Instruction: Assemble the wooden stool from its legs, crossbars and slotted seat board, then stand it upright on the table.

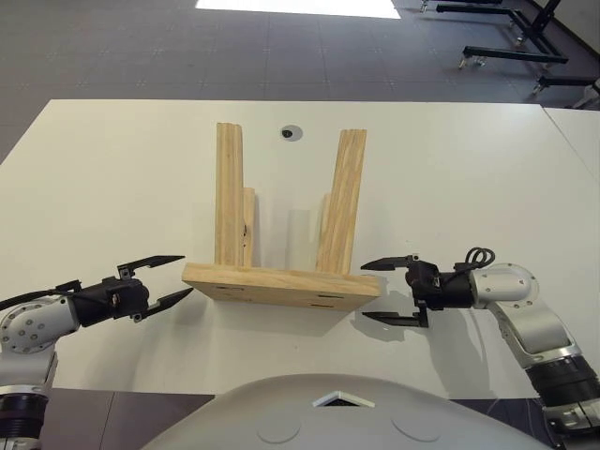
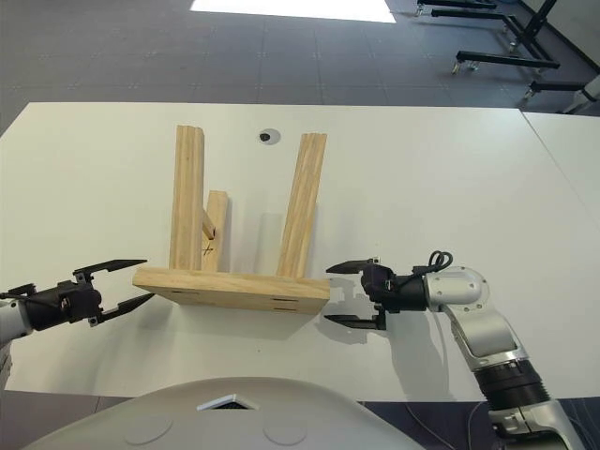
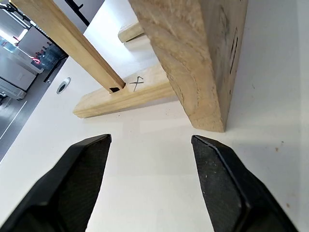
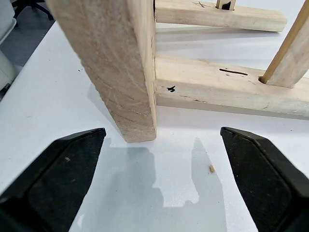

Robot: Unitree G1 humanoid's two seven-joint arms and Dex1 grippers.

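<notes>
Left end effector [image 1: 186, 275]: partly open, its two fingers apart, low over the table [image 1: 469, 169] just beside the left end of the seat board [image 1: 281, 286], not touching it.
Right end effector [image 1: 364, 292]: open as well, fingers well apart, just beside the board's right end and clear of the wood.
Stool [image 1: 281, 225]: assembled and lying on its side near the table's front edge, between the two end effectors.
Seat board: stands on its long edge, nearest the robot.
Legs [image 1: 229, 192]: run away from the robot; the lower ones rest flat on the table.
Crossbar [image 3: 72, 43]: a flat-sided bar seated in a hole in a lower leg, beside a pencilled cross.
Round dark fitting [image 1: 292, 132]: set in the table beyond the legs.
</notes>
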